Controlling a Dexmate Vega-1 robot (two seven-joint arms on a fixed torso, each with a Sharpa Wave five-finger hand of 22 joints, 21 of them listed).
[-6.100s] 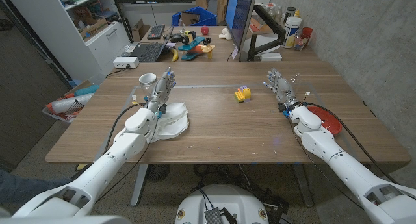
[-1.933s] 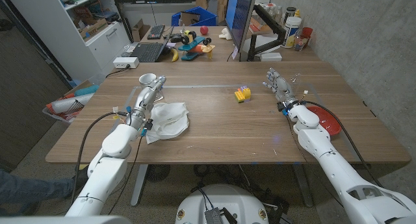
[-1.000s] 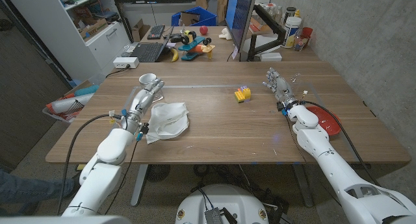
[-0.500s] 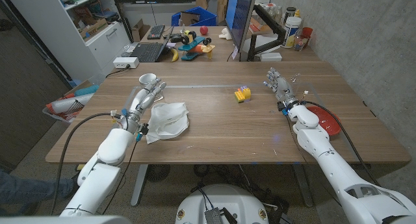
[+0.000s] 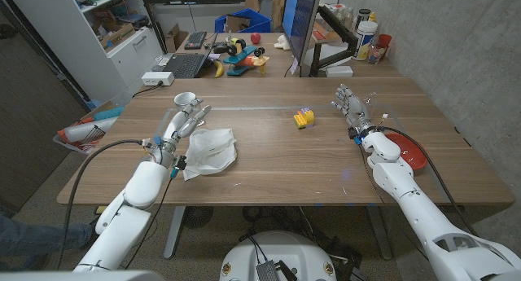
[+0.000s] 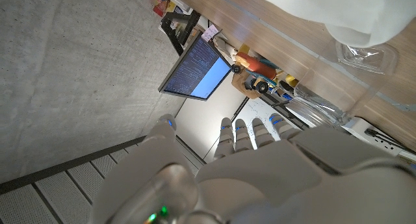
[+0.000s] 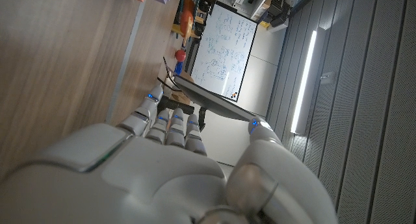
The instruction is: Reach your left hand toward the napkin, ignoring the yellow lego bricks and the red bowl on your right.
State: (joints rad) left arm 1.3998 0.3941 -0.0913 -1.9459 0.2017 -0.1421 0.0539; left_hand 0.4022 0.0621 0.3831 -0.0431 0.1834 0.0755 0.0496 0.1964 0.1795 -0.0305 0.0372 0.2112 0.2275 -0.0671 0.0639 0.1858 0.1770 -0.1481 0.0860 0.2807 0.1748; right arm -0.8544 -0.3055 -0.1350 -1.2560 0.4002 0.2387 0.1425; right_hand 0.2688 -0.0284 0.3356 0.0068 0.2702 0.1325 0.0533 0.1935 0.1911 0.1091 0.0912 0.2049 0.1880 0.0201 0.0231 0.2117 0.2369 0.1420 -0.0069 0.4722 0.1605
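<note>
Left hand (image 5: 181, 126) now pulled back off napkin (image 5: 209, 151), at its 10 o'clock edge, fingers spread, holding nothing. Reach looks finished or reversing. Right hand (image 5: 351, 109) unchanged, open, near bowl (image 5: 409, 155).

The table (image 5: 277, 155) is matt brown wood with a visible grain. The napkin (image 5: 210, 149) at centre left looks like soft, crumpled white cloth or paper. Both hands (image 5: 182, 125) (image 5: 349, 107) have smooth, glossy white plastic shells. The bowl (image 5: 413, 153) at right is shiny red.
</note>
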